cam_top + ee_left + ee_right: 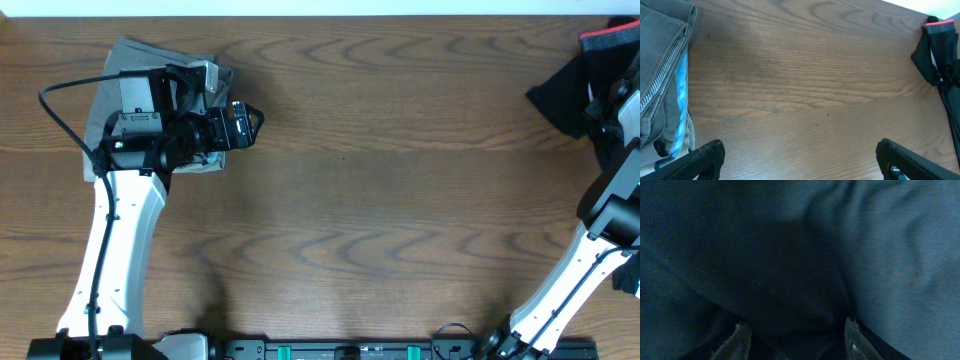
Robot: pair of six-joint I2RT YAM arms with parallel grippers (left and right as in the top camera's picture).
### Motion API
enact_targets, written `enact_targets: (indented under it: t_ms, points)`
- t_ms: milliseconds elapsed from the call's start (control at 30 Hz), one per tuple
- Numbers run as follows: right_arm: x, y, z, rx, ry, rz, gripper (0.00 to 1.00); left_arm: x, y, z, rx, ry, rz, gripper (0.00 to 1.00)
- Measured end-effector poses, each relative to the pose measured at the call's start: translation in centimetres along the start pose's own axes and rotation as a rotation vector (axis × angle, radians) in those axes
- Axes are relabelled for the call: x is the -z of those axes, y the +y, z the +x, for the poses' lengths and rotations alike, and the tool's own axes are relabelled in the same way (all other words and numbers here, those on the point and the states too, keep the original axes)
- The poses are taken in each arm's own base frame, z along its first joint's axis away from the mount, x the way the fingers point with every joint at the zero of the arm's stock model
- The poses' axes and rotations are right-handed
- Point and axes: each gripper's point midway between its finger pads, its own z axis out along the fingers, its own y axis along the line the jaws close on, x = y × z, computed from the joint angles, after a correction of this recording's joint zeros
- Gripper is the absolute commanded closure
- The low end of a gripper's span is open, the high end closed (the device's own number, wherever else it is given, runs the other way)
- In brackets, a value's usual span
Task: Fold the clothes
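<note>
While my left gripper hangs wide open over the table, a grey garment just beside it, my right gripper presses into black clothes, fingers parted; whether it grips them I cannot tell.

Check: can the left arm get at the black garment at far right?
Probably not. Nothing blocks the black garment, but the left pincer hovers by the grey garment, across the whole table; the right pincer is on it.
</note>
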Motion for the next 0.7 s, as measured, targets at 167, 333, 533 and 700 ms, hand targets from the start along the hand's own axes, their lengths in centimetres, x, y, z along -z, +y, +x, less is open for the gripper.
enact_targets:
  t_ms: [167, 333, 533, 700]
  points:
    - [0.0, -0.8, 0.2, 0.009, 0.007, 0.038, 0.6, 0.0, 0.0, 0.0, 0.0, 0.0, 0.0, 0.02]
    - [0.0, -0.9, 0.5, 0.017, 0.021, 0.039, 0.99, 0.0, 0.0, 0.0, 0.0, 0.0, 0.0, 0.02]
    - [1.1, 1.8, 0.8, 0.025, 0.067, -0.186, 0.99, 0.0, 0.0, 0.0, -0.001, -0.001, 0.001, 0.02]
    - [6.2, 5.5, -0.1, 0.046, 0.067, -0.404, 0.99, 0.0, 0.0, -0.2, -0.005, -0.009, 0.001, 0.02]
